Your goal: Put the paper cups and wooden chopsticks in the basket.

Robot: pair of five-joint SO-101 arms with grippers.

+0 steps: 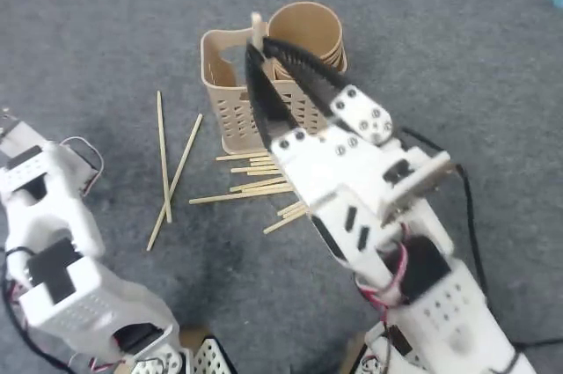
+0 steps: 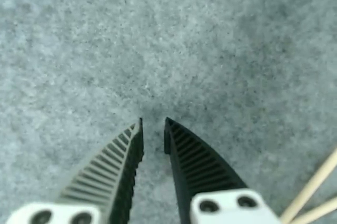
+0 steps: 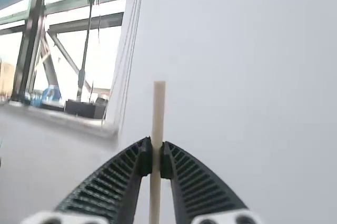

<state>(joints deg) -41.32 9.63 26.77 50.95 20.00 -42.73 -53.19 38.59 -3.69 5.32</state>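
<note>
- Plainly, the right fingers (image 3: 145,156) are clamped on one pale wooden chopstick (image 3: 158,108). They hold it upright, I judge so that it can drop end-first into the tan perforated plastic basket (image 1: 230,119). In the high view it stands over the basket's 12 o'clock edge.
- The brown paper cups (image 1: 310,33) sit nested at the basket's 2 o'clock side, apparently already inside it, where one stack takes less room. Several rims show, perhaps three, but I cannot tell the exact number.
- The left fingers (image 2: 134,139) are a narrow slit apart with nothing between them. They hang low over the grey felt-covered bench (image 2: 210,39), well apart from the basket, with two chopstick ends lying near them.
- Two long loose chopsticks (image 1: 164,154) lie on the bench at the basket's 8 o'clock, crossing towards their lower ends. A scattered heap (image 1: 255,186) lies at its 6 o'clock, with about seven showing and the right arm covering part of it.
- Count: one basket, one cup stack and one chopstick held, with roughly nine left to gather by my judgement.
</note>
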